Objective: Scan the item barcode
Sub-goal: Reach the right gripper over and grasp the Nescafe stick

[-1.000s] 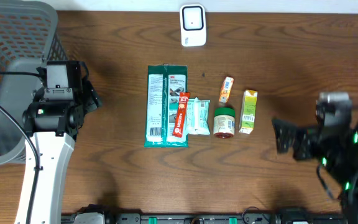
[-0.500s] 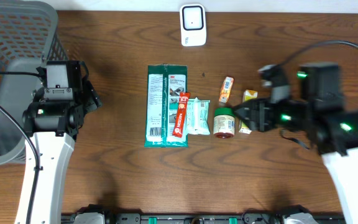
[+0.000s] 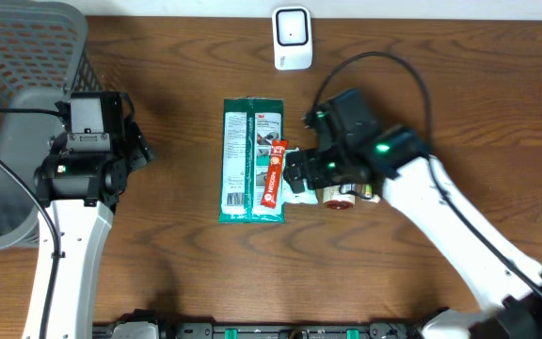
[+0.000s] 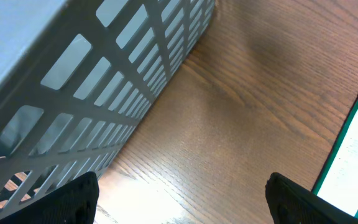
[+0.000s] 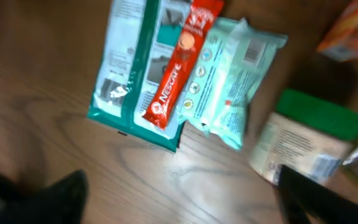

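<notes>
While the left fingers hung spread beside the basket, the nearer right fingers stood spread and empty over the surface, the teal packet lying just ahead, lengthwise away from them.

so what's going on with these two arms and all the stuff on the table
The right gripper hangs open over a row of groceries, just above the red coffee stick and the pale packet, beside the green-lidded jar. It holds nothing. The left gripper sits open and empty next to the grey basket. The white scanner stands at the far edge of the table, and no item has been lifted toward it yet.
</notes>
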`<control>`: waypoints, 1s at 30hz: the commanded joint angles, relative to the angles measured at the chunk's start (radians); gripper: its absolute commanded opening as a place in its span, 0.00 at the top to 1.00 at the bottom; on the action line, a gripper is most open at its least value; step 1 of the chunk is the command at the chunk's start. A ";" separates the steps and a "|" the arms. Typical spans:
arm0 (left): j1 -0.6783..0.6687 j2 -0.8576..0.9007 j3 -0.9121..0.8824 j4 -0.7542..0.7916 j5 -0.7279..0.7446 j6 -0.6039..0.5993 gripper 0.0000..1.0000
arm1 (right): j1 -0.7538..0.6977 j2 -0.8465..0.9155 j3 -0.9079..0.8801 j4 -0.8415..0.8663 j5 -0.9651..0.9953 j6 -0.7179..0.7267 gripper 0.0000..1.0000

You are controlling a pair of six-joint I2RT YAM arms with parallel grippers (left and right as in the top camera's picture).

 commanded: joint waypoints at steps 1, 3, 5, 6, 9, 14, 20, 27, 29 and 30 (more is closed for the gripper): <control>0.005 -0.003 0.010 -0.003 -0.013 0.009 0.14 | 0.026 0.079 0.006 0.023 0.039 0.035 0.27; 0.005 -0.003 0.010 -0.003 -0.013 0.009 0.14 | 0.032 0.121 0.006 0.049 0.039 0.036 0.43; 0.005 -0.003 0.010 -0.003 -0.013 0.009 0.14 | 0.038 0.157 0.006 0.074 0.039 0.053 0.47; 0.005 -0.004 0.010 -0.003 -0.013 0.009 0.14 | 0.040 0.174 0.006 0.090 0.039 0.058 0.47; 0.005 -0.003 0.010 -0.003 -0.013 0.009 0.14 | 0.048 0.224 0.006 0.159 0.039 0.064 0.46; 0.005 -0.004 0.010 -0.003 -0.013 0.009 0.13 | 0.052 0.285 0.006 0.294 0.055 0.102 0.51; 0.005 -0.004 0.010 -0.003 -0.013 0.009 0.14 | 0.074 0.354 0.006 0.404 0.111 0.192 0.59; 0.005 -0.003 0.010 -0.003 -0.013 0.009 0.14 | 0.120 0.383 0.006 0.414 0.194 0.241 0.64; 0.005 -0.003 0.010 -0.003 -0.013 0.009 0.14 | 0.135 0.383 0.006 0.410 0.216 0.273 0.69; 0.005 -0.003 0.010 -0.003 -0.013 0.009 0.14 | 0.145 0.383 0.006 0.409 0.228 0.291 0.69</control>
